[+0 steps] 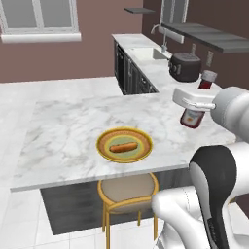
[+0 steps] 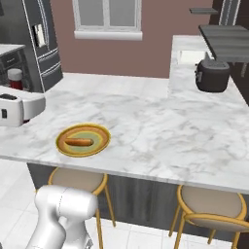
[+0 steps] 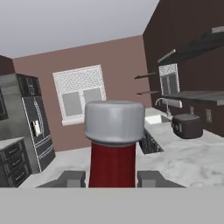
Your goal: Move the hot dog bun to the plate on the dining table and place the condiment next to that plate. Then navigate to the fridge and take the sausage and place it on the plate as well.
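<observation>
The gripper (image 3: 112, 178) is clamped on the condiment (image 3: 113, 146), its fingers (image 3: 70, 178) pressing either side of the red body, white cap pointing away from the hand. It hangs above the dining table (image 1: 63, 121), seemingly clear of the marble, right of the plate (image 1: 124, 145) holding the hot dog bun (image 1: 123, 147).
</observation>
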Available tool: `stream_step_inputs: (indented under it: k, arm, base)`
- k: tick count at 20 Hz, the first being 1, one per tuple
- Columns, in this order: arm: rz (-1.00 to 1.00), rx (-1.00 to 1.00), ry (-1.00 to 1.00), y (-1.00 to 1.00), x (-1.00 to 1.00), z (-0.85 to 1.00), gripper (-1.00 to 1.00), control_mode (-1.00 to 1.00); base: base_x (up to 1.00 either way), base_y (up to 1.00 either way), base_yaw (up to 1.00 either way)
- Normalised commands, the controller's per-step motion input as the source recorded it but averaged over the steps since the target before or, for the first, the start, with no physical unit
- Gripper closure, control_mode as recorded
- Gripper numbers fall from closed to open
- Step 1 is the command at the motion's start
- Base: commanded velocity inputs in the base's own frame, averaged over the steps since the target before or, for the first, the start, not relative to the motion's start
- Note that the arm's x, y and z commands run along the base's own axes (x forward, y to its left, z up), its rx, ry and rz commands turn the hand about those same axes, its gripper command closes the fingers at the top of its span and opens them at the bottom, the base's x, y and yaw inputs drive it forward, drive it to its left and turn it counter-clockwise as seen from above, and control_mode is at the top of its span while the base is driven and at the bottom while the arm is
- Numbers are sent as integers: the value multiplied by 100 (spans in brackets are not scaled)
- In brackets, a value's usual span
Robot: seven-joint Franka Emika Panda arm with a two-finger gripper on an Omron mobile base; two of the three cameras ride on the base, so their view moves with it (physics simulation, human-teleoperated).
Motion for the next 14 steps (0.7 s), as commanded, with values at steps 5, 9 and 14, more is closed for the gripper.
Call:
stream_step_inputs:
  k: [5,9,14]
  arm:
    - [0,0,0,0,0,0,100,100]
    - [12,6,0,-22,41,0,100,-100]
    - [38,3,-6,-41,79,-2,100,-100]
  base:
    - [85,-31,1]
    - [42,-18,5]
    - [0,0,0]
